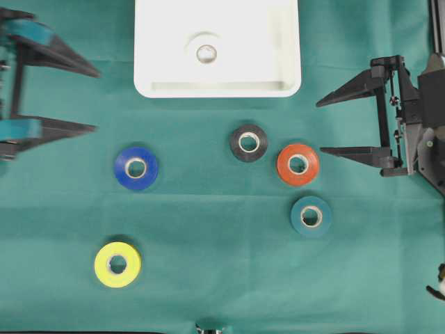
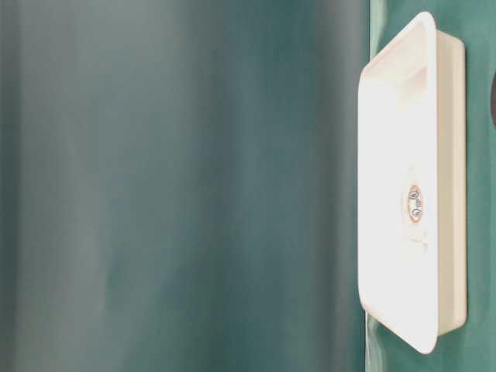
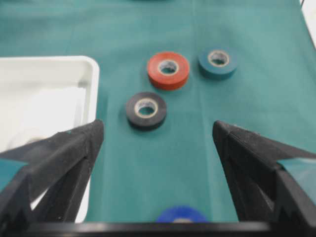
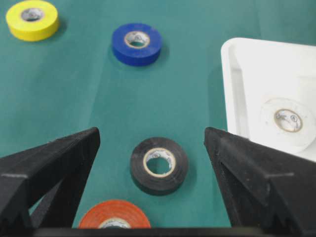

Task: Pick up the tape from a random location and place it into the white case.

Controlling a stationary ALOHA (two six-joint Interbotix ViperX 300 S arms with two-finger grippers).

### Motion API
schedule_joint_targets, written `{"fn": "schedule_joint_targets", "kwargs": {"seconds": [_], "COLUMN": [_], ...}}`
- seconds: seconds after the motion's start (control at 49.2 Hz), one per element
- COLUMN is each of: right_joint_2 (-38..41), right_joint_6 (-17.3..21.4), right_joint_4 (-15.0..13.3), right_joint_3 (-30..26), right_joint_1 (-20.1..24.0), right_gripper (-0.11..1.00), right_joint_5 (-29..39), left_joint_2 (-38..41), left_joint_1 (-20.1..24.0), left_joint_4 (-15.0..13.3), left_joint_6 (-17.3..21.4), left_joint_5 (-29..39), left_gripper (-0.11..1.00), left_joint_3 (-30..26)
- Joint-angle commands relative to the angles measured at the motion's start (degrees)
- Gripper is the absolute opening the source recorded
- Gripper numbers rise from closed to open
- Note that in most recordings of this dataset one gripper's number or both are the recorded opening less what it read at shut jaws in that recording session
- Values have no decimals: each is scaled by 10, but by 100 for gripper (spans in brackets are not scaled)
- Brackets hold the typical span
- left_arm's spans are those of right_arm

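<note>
The white case (image 1: pixel 217 88) lies at the top middle of the green cloth, and a white tape roll (image 1: pixel 191 50) rests inside it. Loose tape rolls lie flat below it: black (image 1: pixel 235 144), orange (image 1: pixel 285 165), teal (image 1: pixel 298 218), blue (image 1: pixel 124 169) and yellow (image 1: pixel 104 266). My left gripper (image 1: pixel 96 100) hovers open at the left edge, up and left of the blue roll. My right gripper (image 1: pixel 320 127) is open at the right, just right of the orange roll. The right wrist view has the black roll (image 4: pixel 140 170) ahead, between the open jaws.
The table-level view shows only the case (image 2: pixel 449 155) and blurred green cloth. The left wrist view shows the case corner (image 3: pixel 91 69) to the left and the black (image 3: pixel 132 111), orange (image 3: pixel 155 74) and teal (image 3: pixel 205 61) rolls ahead. Those three rolls lie close together, the blue and yellow ones well apart from them.
</note>
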Motion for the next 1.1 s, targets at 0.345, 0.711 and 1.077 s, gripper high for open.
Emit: {"fn": "schedule_joint_targets", "kwargs": {"seconds": [0.345, 0.711, 1.077], "right_joint_2": [-4, -4, -4], "right_joint_6": [-2, -2, -2], "right_joint_4": [-3, -11, -10], "right_joint_3": [-15, -8, -9], "right_joint_1": [1, 1, 2], "right_gripper": [92, 92, 92], "right_joint_5": [-4, -15, -15], "left_joint_2": [-151, -163, -163], "left_joint_1": [16, 16, 16], "left_joint_4": [-5, -5, -5], "left_joint_6": [-2, -3, -2], "left_joint_5": [-103, -120, -120], "left_gripper": [97, 97, 97], "left_joint_3": [188, 213, 212]}}
